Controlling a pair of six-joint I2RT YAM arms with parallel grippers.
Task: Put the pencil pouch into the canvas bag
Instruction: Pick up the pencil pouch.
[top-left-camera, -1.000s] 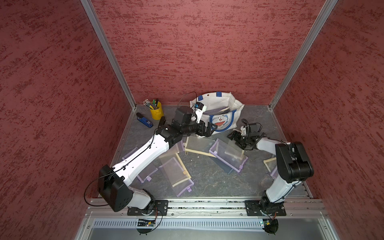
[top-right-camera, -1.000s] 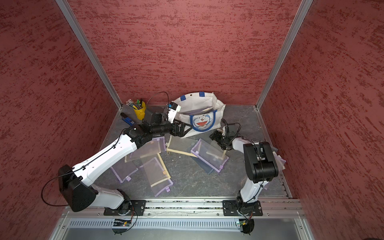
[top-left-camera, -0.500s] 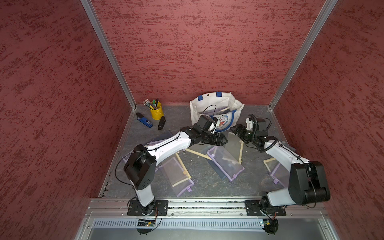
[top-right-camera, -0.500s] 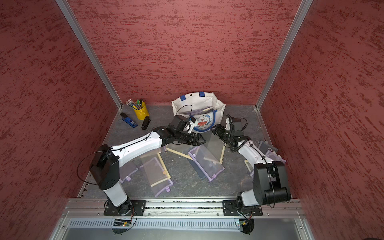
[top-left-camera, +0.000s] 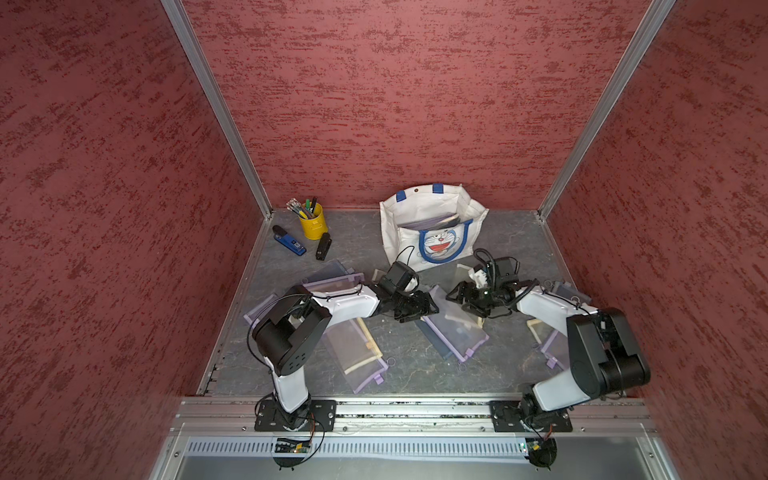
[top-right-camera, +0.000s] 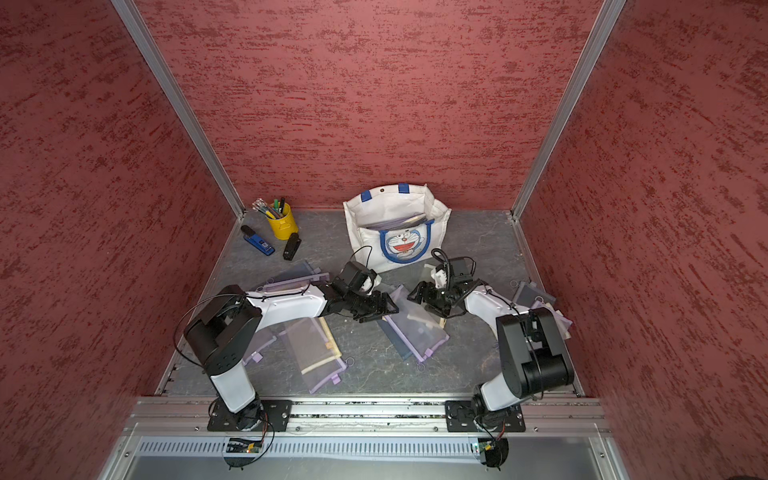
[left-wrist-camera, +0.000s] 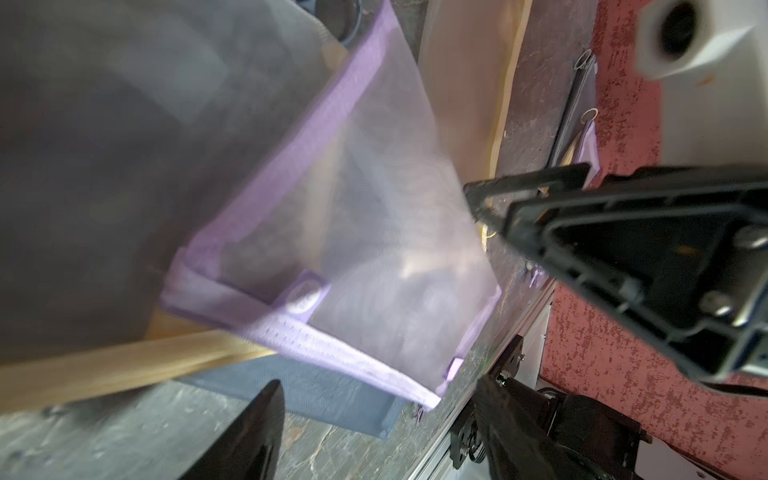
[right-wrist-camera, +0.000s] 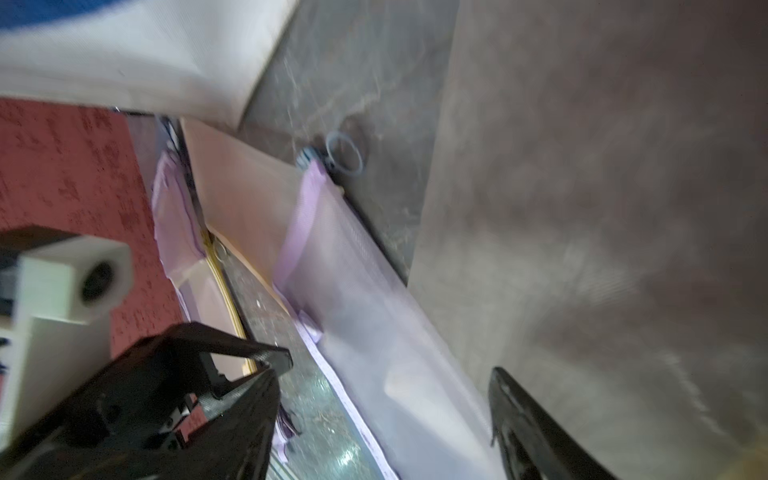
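Note:
The white canvas bag (top-left-camera: 432, 226) (top-right-camera: 395, 228) with the blue cat face stands open at the back, with pouches showing inside. A purple-edged mesh pencil pouch (top-left-camera: 455, 330) (top-right-camera: 415, 328) (left-wrist-camera: 374, 216) (right-wrist-camera: 365, 291) lies flat in front of it, on top of a grey-blue pouch and a tan one. My left gripper (top-left-camera: 433, 309) (top-right-camera: 392, 309) (left-wrist-camera: 378, 380) is open at the pouch's left edge. From the other side my right gripper (top-left-camera: 452, 297) (top-right-camera: 412, 297) (right-wrist-camera: 382, 372) faces it, open, with the mesh between its fingers. Neither grips it.
A yellow pen cup (top-left-camera: 311, 222), a blue device (top-left-camera: 289, 241) and a black one (top-left-camera: 323, 246) sit at the back left. More mesh pouches lie at the left (top-left-camera: 353, 349) and under the right arm (top-left-camera: 555, 332). Red walls enclose the table.
The left arm has come down and the right one across from beside the bag to the middle pouch, meeting tip to tip over it. Both pairs of jaws have narrowed somewhat, the left more.

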